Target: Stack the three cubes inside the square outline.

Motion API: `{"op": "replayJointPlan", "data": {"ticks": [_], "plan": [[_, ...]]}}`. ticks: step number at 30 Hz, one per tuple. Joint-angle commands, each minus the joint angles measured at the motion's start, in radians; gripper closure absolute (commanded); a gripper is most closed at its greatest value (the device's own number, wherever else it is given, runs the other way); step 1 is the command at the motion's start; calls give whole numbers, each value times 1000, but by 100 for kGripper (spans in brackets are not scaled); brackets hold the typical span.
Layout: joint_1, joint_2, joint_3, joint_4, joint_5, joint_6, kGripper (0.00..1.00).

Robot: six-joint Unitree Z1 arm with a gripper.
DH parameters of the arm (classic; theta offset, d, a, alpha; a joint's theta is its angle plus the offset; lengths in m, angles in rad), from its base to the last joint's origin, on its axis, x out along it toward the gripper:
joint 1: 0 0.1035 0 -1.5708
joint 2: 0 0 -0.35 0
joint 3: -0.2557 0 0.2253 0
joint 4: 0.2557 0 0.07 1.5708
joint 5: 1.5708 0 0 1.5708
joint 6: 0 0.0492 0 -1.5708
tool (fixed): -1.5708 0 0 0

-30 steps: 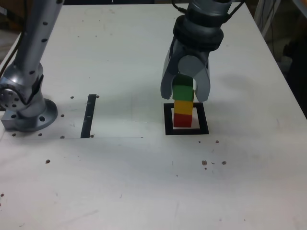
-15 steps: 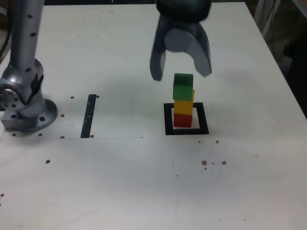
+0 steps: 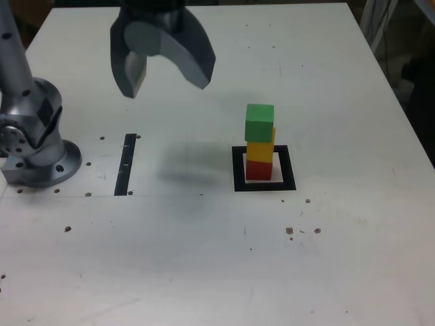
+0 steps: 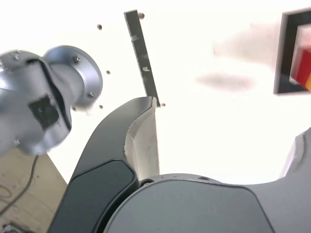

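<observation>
Right of centre in the exterior view, and there it is, all 3 up: red cube at the base, yellow cube in the middle, green cube on top! The red base sits inside the square outline, white showing around it. The yellow block peeks out a touch past the green, so not perfectly flush, but 3 of 3 are stacked and upright. I'd call the stacking done, with 0 cubes left to place; only clearing the arm away might remain. Over in the upper left, the gripper hangs spread wide, nothing between its curved, smooth grey fingers, well apart from the tower. Plain matte blocks, sharp corners, a flat black frame, and at the left a thin black strip on a pale, speckled tabletop.

Over to the wrist view: jaws wide apart here too, dark smooth shells with paler, rough-edged inner faces. Just a corner of the outline and slices of red and yellow make it in, too little to judge the stack. Rounded metallic arm base, straight-edged strip, glaring white surface.
</observation>
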Motion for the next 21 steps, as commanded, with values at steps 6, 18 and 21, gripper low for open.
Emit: {"op": "replayJointPlan", "data": {"ticks": [6, 18, 21], "plan": [[2, -40, 361, -235, -28, 1, 1], [17, -77, 556, -375, -58, 7, 1], [17, -71, 563, -386, -58, 6, 1]]}}
